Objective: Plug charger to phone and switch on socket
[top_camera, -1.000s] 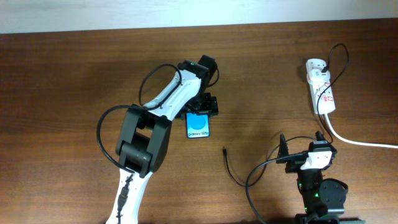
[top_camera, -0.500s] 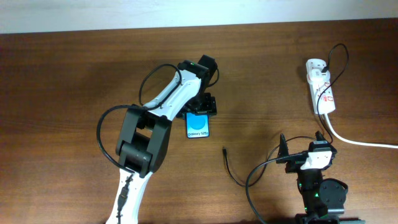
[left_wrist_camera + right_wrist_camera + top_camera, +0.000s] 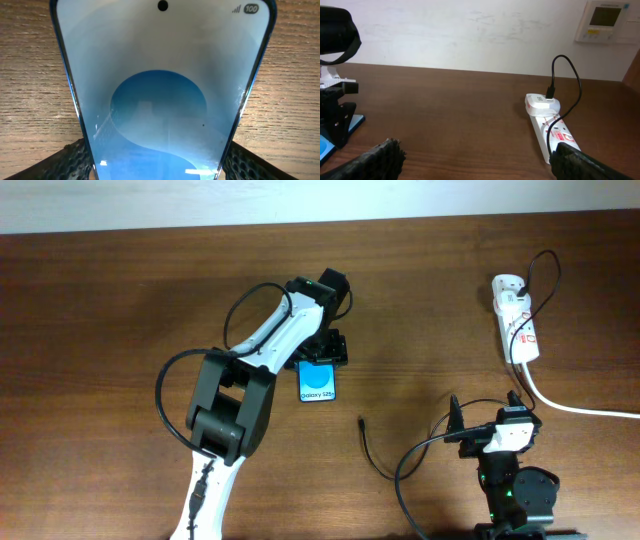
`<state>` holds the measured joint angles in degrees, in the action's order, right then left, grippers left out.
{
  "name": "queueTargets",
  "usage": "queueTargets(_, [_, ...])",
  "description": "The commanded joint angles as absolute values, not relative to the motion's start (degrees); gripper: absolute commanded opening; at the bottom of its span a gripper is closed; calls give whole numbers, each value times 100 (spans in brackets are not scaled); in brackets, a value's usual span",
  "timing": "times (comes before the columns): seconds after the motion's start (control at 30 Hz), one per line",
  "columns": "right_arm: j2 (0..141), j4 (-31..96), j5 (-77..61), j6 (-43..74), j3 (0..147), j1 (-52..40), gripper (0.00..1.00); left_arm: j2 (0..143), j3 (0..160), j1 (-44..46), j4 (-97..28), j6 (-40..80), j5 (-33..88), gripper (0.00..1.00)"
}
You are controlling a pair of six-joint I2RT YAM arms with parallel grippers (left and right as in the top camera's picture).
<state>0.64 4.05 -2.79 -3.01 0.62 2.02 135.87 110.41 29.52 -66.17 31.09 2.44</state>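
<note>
The phone (image 3: 319,383) lies flat on the table, its blue screen up and dark text at the near end. In the left wrist view the phone (image 3: 160,75) fills the space between the fingers. My left gripper (image 3: 322,352) (image 3: 159,162) is shut on the phone's far end, its fingers pressed on both side edges. The charger (image 3: 372,452), a thin black cable, curves on the table with its plug tip (image 3: 361,421) lying free to the right of the phone. The socket (image 3: 515,317) (image 3: 547,125) lies at the far right. My right gripper (image 3: 486,408) (image 3: 477,155) is open and empty near the front edge.
A white adapter (image 3: 542,103) with a black cable sits in the socket's far end. A thick white cord (image 3: 570,406) runs from the socket off the right edge. The left arm (image 3: 240,395) stretches from the front left towards the phone.
</note>
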Motion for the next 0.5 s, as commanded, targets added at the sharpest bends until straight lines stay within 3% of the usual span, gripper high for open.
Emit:
queueTargets(0.0, [21, 436, -252, -301, 32, 152, 98, 13887, 11072, 2985, -6560, 3035, 517, 85])
queueTargets(0.47, [21, 436, -252, -301, 32, 152, 98, 13887, 11279, 2982, -6713, 3033, 515, 84])
